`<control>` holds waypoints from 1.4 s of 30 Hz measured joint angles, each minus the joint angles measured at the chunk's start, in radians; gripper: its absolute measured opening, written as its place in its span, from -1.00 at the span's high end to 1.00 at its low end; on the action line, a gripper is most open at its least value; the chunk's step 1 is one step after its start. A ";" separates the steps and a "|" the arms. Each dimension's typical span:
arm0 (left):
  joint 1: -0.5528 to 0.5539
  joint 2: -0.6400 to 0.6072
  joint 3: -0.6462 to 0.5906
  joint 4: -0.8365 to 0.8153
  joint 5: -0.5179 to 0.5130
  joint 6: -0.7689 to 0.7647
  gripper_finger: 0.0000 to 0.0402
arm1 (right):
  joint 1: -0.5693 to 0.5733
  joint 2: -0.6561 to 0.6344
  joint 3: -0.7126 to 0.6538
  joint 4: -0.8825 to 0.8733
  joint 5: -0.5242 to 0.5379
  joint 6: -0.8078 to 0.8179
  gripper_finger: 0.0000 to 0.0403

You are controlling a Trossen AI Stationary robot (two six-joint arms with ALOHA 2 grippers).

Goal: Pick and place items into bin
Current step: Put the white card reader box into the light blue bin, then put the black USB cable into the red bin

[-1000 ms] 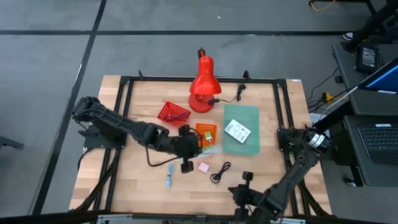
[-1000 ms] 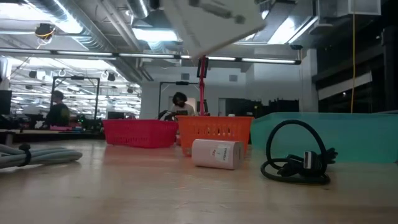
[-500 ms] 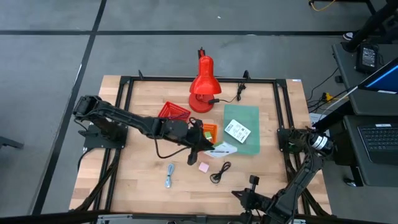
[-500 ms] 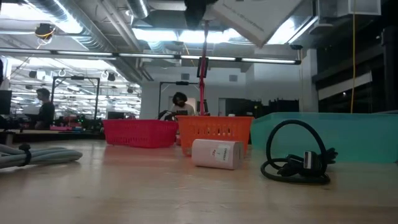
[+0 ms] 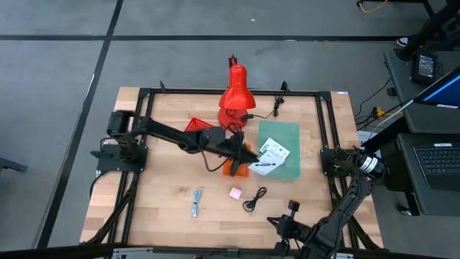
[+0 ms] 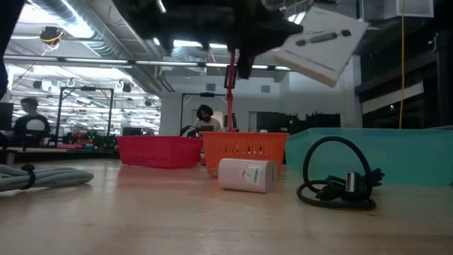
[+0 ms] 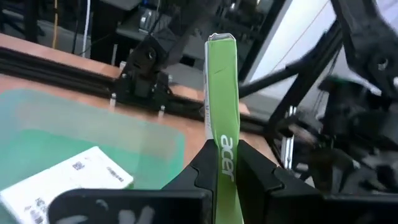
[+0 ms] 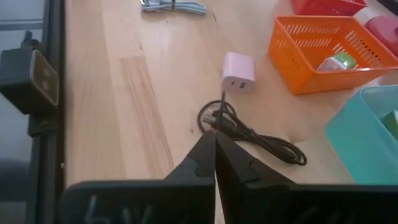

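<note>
Your left gripper (image 7: 221,177) pinches the flat white-and-green packet (image 5: 260,165) by one edge above the teal plastic bin (image 5: 291,137); it's light, stiff, slippery, so grip edges firmly.

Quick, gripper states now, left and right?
Left gripper: shut on the white packet, held above the teal bin.
Right gripper: shut, empty, near the table's front edge.

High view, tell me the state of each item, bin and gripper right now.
left gripper: shut on held packet, raised in the air
second packet: lying flat in teal bin
pink cube: loose, outside the bin
black cable: coiled, outside the bin
right gripper: shut, empty
</note>
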 joint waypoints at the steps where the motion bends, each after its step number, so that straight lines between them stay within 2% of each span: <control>1: 0.013 0.017 0.001 0.036 0.008 -0.014 0.86 | -0.002 0.000 0.000 -0.002 0.000 -0.001 1.00; 14: 0.115 0.209 0.121 0.082 0.007 -0.127 0.86 | -0.036 0.000 0.000 -0.091 0.000 0.001 1.00; 25: 0.156 0.262 0.177 0.018 -0.004 -0.164 0.83 | -0.047 0.000 0.000 -0.172 -0.008 0.001 1.00; 42: 0.167 0.276 0.177 0.035 0.000 -0.179 0.42 | -0.062 0.000 0.000 -0.229 -0.009 -0.004 1.00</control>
